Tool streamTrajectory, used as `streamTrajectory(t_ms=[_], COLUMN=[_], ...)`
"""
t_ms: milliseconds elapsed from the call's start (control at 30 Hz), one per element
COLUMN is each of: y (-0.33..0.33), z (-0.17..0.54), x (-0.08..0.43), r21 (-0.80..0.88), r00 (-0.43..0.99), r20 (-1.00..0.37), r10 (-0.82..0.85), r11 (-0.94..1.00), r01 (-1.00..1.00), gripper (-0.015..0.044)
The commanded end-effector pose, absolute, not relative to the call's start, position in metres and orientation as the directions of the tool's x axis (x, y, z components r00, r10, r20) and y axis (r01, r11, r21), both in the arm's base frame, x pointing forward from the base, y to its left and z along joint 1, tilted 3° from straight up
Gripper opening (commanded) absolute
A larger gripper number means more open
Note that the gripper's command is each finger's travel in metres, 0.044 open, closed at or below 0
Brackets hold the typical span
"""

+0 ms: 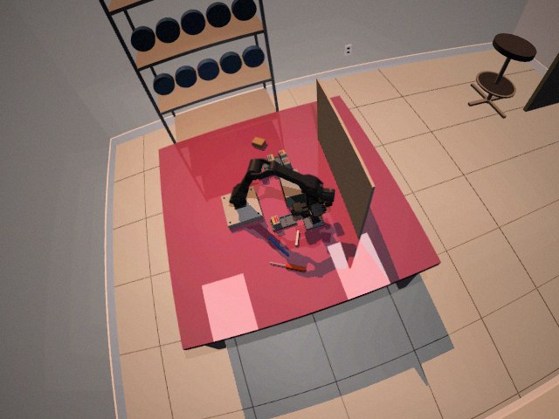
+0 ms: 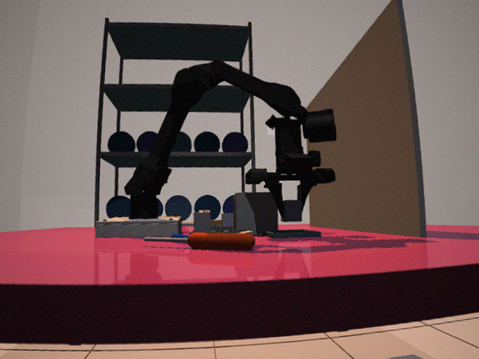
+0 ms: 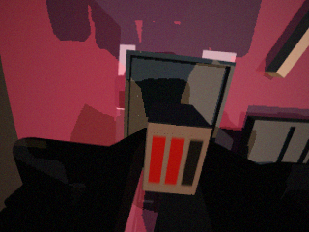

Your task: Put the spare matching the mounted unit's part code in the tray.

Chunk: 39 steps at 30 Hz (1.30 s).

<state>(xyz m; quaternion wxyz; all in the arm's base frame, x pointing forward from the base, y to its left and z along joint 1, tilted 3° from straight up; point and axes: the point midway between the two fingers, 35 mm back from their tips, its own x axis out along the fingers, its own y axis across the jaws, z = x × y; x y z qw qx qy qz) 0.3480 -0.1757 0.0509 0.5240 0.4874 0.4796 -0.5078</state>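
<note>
My gripper [image 2: 292, 213] [image 3: 169, 135] is shut on a small boxy spare unit [image 2: 292, 208] [image 3: 169, 188], pointing down. The unit's pale face shows two red bars and one black bar in the wrist view. It is held in the air above the shallow dark-rimmed tray [image 1: 314, 223] [image 2: 293, 234] [image 3: 208, 87], not touching it. A striped unit [image 1: 275, 220] [image 2: 202, 220] stands at the left end of a grey slotted rack [image 1: 286, 221] [image 3: 285, 140] beside the tray. More striped units [image 1: 286, 161] stand behind the arm. I cannot tell which unit is the mounted one; no printed code is readable.
A tall brown panel [image 1: 345, 167] [image 2: 368, 142] stands right of the arm. A grey box-like housing [image 2: 257, 212] is left of the gripper. An orange-handled screwdriver [image 1: 295, 267] [image 2: 222, 241], a blue stick [image 1: 278, 246] and a pale stick [image 1: 297, 237] [image 3: 292, 53] lie in front. An orange block [image 1: 258, 142] lies behind.
</note>
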Motion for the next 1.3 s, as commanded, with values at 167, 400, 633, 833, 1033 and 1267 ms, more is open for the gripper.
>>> streamTrajectory(t_ms=[167,400,633,833,1033,1267], y=[-0.175,-0.175,-0.175,-0.175,-0.175,-0.175], z=[0.043,0.038,0.033,0.035,0.035,0.038], x=[0.346,0.345,0.344,0.345,0.345,0.345], r21=[0.021,0.021,0.021,0.023,0.023,0.023], r00=[0.022,0.022,0.022,0.024,0.024,0.024], r20=[-0.998,-0.998,-0.998,-0.998,-0.998,-0.998], r10=[-0.064,-0.064,-0.064,-0.065,-0.065,-0.065], r11=[0.012,0.012,0.012,0.009,0.009,0.009], r01=[1.0,1.0,1.0,1.0,1.0,1.0], gripper=[0.0,0.0,0.0,0.0131,0.0289,0.044])
